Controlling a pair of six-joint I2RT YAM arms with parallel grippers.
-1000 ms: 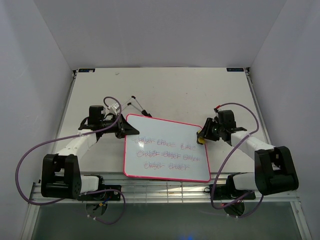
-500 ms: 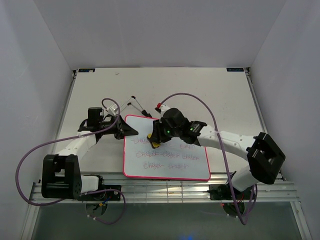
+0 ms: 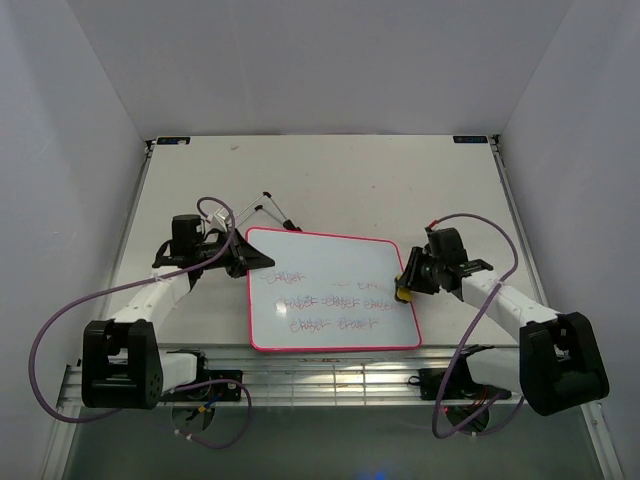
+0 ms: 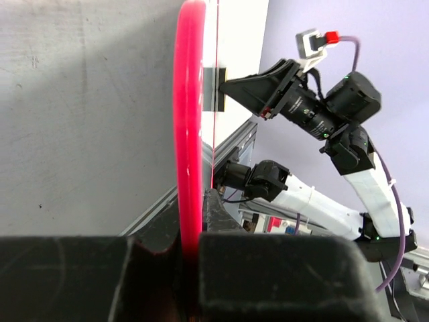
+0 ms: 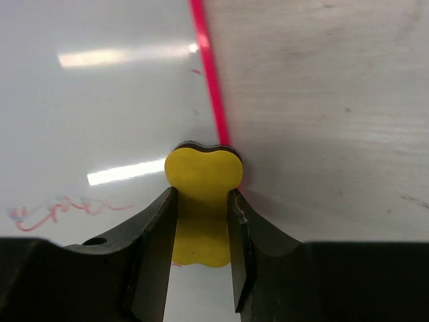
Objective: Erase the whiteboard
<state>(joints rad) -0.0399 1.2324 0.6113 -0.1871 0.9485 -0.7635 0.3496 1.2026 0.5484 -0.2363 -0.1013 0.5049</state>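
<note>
Eraser [image 5: 203, 178], a small yellow block, sits pinched between the fingers of the right claw [image 3: 405, 283], its tip touching the pink-red frame [image 5: 208, 74] at the board edge directly under that claw. The whiteboard [image 3: 330, 255] is tilted, its left edge held up off the table [image 3: 350, 180]. Its long axis runs from the right claw across to the left claw [image 3: 250, 262], which is pressed together on the frame of the opposite short edge and holds it up. Marker writing [image 3: 335, 302] begins just beside the right claw and runs in rows away from it toward the left one. The next stroke, I judge, should sweep inward along those rows. The right arm carries the eraser and is the nearer one.
</note>
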